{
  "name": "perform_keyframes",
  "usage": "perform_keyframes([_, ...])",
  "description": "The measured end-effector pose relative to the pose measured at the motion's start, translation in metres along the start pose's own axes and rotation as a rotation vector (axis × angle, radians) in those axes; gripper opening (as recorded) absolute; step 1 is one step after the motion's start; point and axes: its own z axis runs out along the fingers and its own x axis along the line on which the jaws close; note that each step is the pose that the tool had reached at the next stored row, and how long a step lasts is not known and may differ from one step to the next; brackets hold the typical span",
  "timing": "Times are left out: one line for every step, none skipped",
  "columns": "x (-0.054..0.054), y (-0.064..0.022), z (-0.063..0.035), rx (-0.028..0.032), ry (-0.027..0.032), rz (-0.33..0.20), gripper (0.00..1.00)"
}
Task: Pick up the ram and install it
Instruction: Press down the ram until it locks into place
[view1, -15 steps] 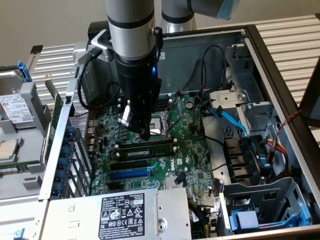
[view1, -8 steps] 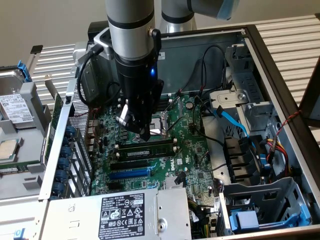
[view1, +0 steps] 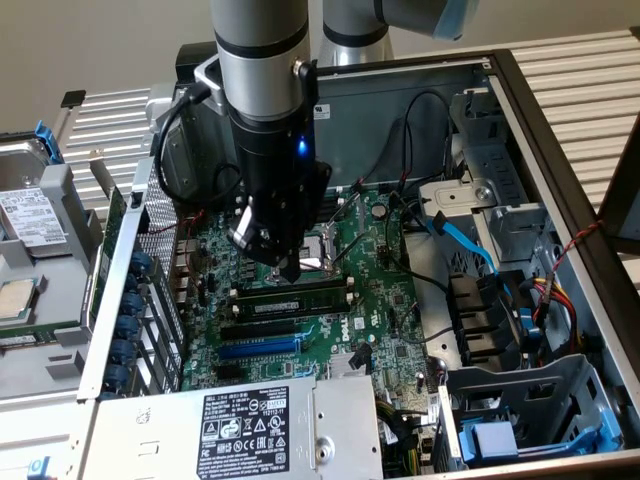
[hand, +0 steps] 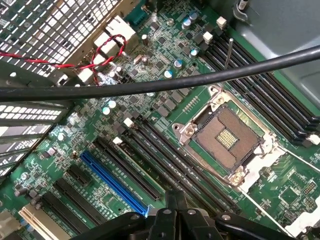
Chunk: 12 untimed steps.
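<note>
While its dark fingers stand pinched together with nothing between them, the black gripper (view1: 291, 268) hangs low over the green motherboard (view1: 385, 290), its tip just above the upper edge of the ram (view1: 290, 297). That long, thin dark-green memory stick with a pale label strip stands on edge in the first of the black memory slots (view1: 262, 328), running across the board just below the square metal processor socket (view1: 325, 252) in the exterior view. In the wrist view the closed gripper (hand: 176, 210) points down at the same bank of parallel slots, with the open socket (hand: 226, 141), its gold contacts bare, close beside them; I cannot make out the stick itself there.

Judged from how things lie, the pick-up and the carry to the board look done: the stick is in a slot, not in the fingers. Whether it is pressed fully home, with the end clips latched, cannot be told. With the fingertip this close above it, the work looks to be at the seating stage.

Further out, the long blue expansion slot (view1: 258, 348) lies below the memory slots, a thick black cable (hand: 160, 84) crosses the wrist view, and the grey power supply box (view1: 240, 430) fills the near corner of the open metal computer case (view1: 560, 180).
</note>
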Motion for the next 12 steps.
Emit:
perform_keyframes([0.0, 0.0, 0.0, 0.0, -0.0001, 0.014, 0.11])
perform_keyframes([0.0, 0.0, 0.0, 0.0, -0.0001, 0.028, 0.11])
perform_keyframes([0.0, 0.0, 0.0, 0.0, -0.0001, 0.042, 0.11])
perform_keyframes([0.0, 0.0, 0.0, 0.0, -0.0002, 0.055, 0.11])
perform_keyframes([0.0, 0.0, 0.0001, 0.0, -0.0002, 0.07, 0.11])
perform_keyframes([0.0, 0.0, 0.0001, 0.0, -0.0003, 0.083, 0.11])
perform_keyframes([0.0, 0.0, 0.0001, 0.0001, -0.0003, 0.097, 0.11])
perform_keyframes([0.0, 0.0, 0.0001, 0.0001, -0.0003, 0.111, 0.11])
perform_keyframes([0.0, 0.0, 0.0001, 0.0001, -0.0004, 0.125, 0.11])
perform_keyframes([0.0, 0.0, 0.0001, 0.0001, -0.0004, 0.138, 0.11])
perform_keyframes([0.0, 0.0, 0.0001, 0.0001, -0.0004, 0.152, 0.11])
perform_keyframes([0.0, 0.0001, 0.0001, 0.0002, -0.0004, 0.165, 0.11])
